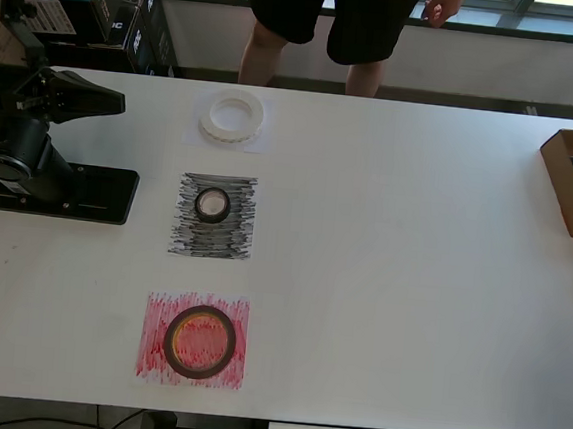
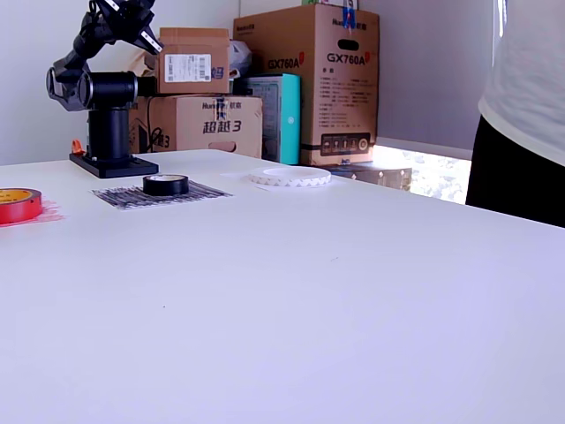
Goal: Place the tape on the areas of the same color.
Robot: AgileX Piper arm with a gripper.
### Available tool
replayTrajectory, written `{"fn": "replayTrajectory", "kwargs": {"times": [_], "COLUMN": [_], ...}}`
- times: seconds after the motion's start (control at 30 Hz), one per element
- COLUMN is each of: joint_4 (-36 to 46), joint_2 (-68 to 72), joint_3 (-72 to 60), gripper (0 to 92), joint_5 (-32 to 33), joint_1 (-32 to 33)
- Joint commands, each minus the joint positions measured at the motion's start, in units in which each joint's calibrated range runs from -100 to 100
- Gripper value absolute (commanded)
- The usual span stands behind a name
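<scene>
Three tape rolls each lie on a paper patch along the overhead view's left-centre. The white translucent roll (image 1: 232, 116) (image 2: 290, 177) rests on the plain white patch (image 1: 258, 144). On the black scribbled patch (image 1: 234, 235) (image 2: 199, 193) sits the small black roll (image 1: 212, 205) (image 2: 166, 184). The reddish-brown roll (image 1: 199, 341) (image 2: 18, 204) lies on the red scribbled patch (image 1: 153, 358) (image 2: 48, 212). My gripper (image 1: 116, 102) (image 2: 146, 34) hangs folded back over the arm's base, left of the rolls and raised off the table. Its jaws look shut with nothing between them.
The arm's black base plate (image 1: 77, 194) (image 2: 115, 165) stands at the overhead view's left edge. An open cardboard box (image 1: 562, 183) sits at the right edge. A person (image 1: 323, 22) stands behind the far table edge. Stacked cartons (image 2: 309, 79) stand beyond the table.
</scene>
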Motion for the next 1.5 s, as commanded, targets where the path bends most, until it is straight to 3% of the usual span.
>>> {"fn": "replayTrajectory", "kwargs": {"times": [0.0,0.3,1.47], "joint_4": [-0.8,-1.0,-1.0], "joint_2": [0.2,0.2,0.4], "joint_3": [1.2,2.8,7.0], "gripper": [0.0,0.0,0.1], "joint_5": [-0.2,-0.2,-0.2], "joint_1": [0.6,4.3,4.0]}}
